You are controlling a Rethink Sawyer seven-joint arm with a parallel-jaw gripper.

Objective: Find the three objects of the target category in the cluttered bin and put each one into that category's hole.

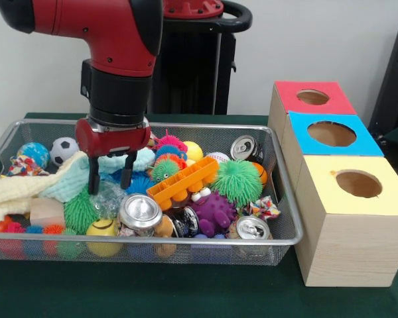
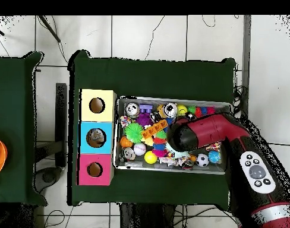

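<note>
Contents of the wide, shallow silver wire-mesh bin (image 1: pixel 285 225), standing on the dark green worktop (image 1: pixel 186 291): mixed toys and cans, densely heaped.

End effector (image 1: pixel 111 180) of the red and black arm (image 1: pixel 119 59): lowered into the left half of the bin, its two black fingers (image 1: pixel 93 177) spread apart and pointing down, nothing between them. Fingertips sit just above a wad of clear, wrinkly plastic with blue patches (image 1: pixel 109 197), which lies near the bin's middle, between a light green spiky rubber ball (image 1: pixel 79 211) on its left and a silver drink can (image 1: pixel 140 213) on its right. Whether the tips touch the wad cannot be told. Other wads of this kind cannot be made out.

Further items, front view:
- orange plastic moulded tray (image 1: pixel 183 183), tilted, right of the end effector
- large green spiky ball (image 1: pixel 237 181), toward the right
- purple knobbly toy (image 1: pixel 214 212), near front
- second drink can (image 1: pixel 253 228), near right corner; third drink can (image 1: pixel 244 148), far right
- black-and-white miniature football (image 1: pixel 64 150), far left
- pale yellow and mint cloth (image 1: pixel 26 189), draped at left

Beside the bin, right: three wooden boxes in a row, each with a round hole, topped red (image 1: pixel 312 97) farthest, blue (image 1: pixel 331 134) in the middle, yellow (image 1: pixel 358 184) nearest.
</note>
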